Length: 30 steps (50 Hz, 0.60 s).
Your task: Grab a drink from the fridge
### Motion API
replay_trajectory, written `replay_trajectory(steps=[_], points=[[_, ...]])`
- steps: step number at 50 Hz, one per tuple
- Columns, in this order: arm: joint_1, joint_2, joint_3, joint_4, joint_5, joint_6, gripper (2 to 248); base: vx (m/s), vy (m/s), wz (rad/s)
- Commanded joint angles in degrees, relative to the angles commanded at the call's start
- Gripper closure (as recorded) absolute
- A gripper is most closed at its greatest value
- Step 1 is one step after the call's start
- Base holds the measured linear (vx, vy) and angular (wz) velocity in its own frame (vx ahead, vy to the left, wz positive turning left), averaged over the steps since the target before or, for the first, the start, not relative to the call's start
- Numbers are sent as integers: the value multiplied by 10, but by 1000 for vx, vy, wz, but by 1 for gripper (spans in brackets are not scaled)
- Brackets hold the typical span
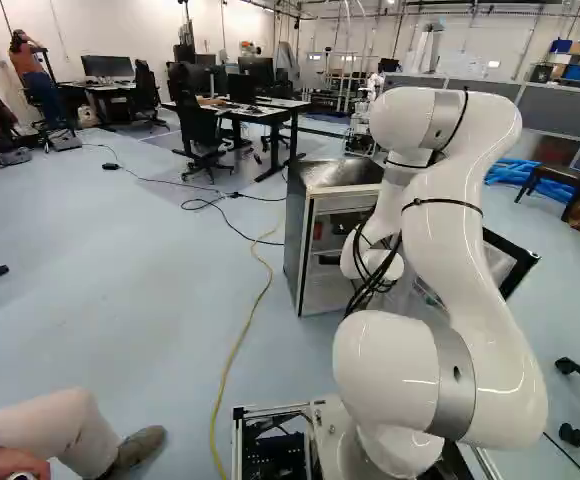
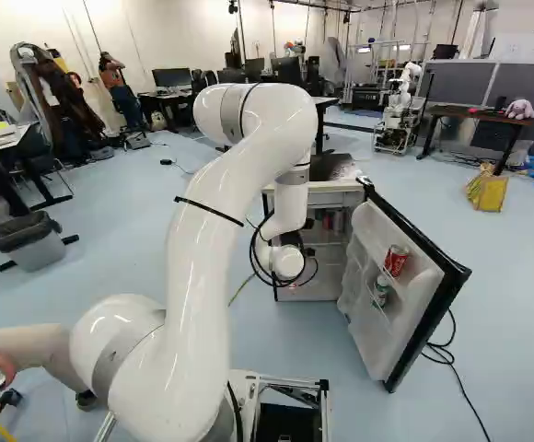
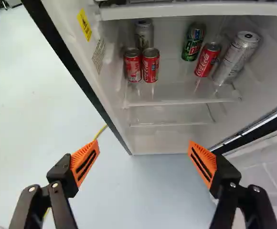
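Drink cans (image 3: 207, 59) are standing inside the open fridge (image 1: 296, 240), ahead of the gripper (image 3: 144, 160); I am counting six on one shelf (image 3: 181, 90): three red, two silver and one green. Two of the red ones are standing side by side and are partly covering one silver can (image 3: 144, 33) behind. Two more, a red can (image 2: 396, 261) and a greenish can (image 2: 380, 290), are sitting in the door (image 2: 364, 341), which is hanging open beside the arm. The gripper's two fingers are standing wide apart, and one yellow cable (image 1: 240, 341) is lying on the floor
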Motion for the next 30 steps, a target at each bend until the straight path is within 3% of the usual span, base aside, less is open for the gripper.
replay_trajectory(steps=[30], points=[[-8, -65, -47, 0, 81, 0, 3, 0, 0, 0]])
